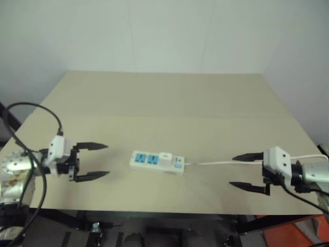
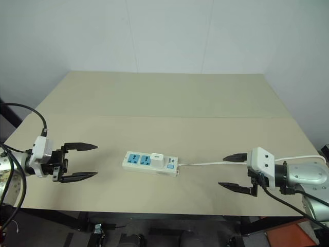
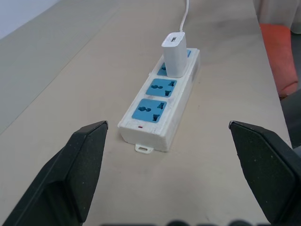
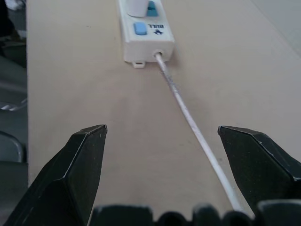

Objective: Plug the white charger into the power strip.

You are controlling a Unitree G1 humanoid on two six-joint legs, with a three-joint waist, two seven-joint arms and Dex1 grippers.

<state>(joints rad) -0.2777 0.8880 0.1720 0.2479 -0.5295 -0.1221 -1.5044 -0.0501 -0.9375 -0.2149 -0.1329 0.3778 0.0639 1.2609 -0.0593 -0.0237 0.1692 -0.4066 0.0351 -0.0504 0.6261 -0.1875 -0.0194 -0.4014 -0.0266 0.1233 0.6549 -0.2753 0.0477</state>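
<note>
The power strip (image 1: 156, 162) lies flat near the table's front middle, its thin white cable (image 1: 221, 163) running off to the right. The white charger (image 1: 165, 158) stands upright in the strip's socket nearest the switch end; the two other blue sockets (image 3: 150, 111) are bare. My left gripper (image 1: 92, 161) hangs open to the left of the strip, pointing at it, well apart. My right gripper (image 1: 248, 172) is open to the right of the strip, by the cable, with nothing between its fingers. The left wrist view shows the charger (image 3: 174, 54) seated on the strip (image 3: 160, 103).
The beige table (image 1: 164, 103) stretches back to a white wall. Its front edge runs just below both grippers. Something orange (image 1: 313, 231) sits on the floor at the lower right. A black cable (image 1: 36, 110) loops above my left wrist.
</note>
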